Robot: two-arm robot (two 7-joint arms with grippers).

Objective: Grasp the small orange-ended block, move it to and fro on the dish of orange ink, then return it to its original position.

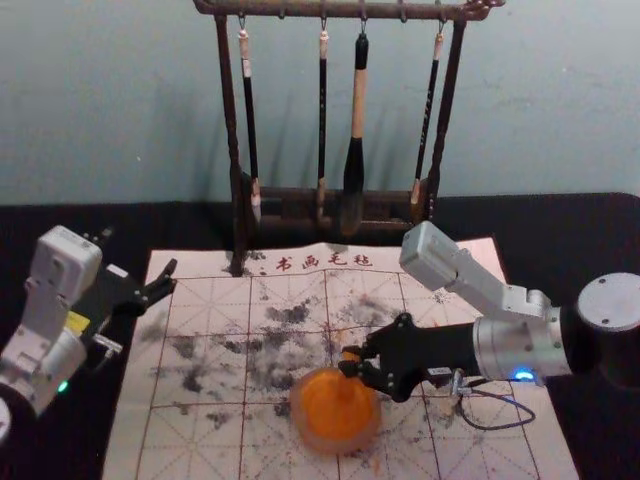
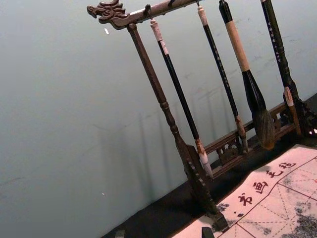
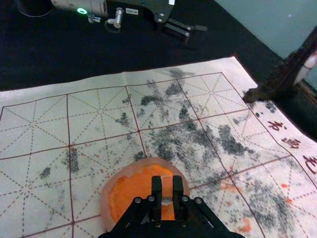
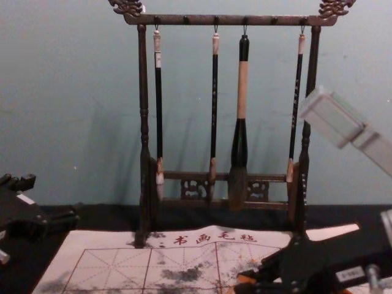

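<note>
My right gripper [image 1: 352, 364] is over the dish [image 1: 300, 425] of orange ink, shut on the small block [image 1: 350, 355]. In the right wrist view, the gripper [image 3: 167, 192] pinches the block [image 3: 167, 184], orange with a pale band, above the ink [image 3: 133, 191] in the round dish [image 3: 105, 203]. Whether the block touches the ink cannot be told. The chest view has an orange bit of it [image 4: 245, 279] low on the right. My left gripper [image 1: 167, 281] stays parked at the mat's left edge, open and empty; its tips [image 2: 163, 233] stand apart in the left wrist view.
The dish rests on an ink-stained, gridded felt mat [image 1: 200, 350] laid over a black table [image 1: 560, 225]. Behind the mat rises a dark wooden rack [image 1: 232, 130] with several brushes hanging, including a thick one [image 1: 357, 120]. A wall stands behind it.
</note>
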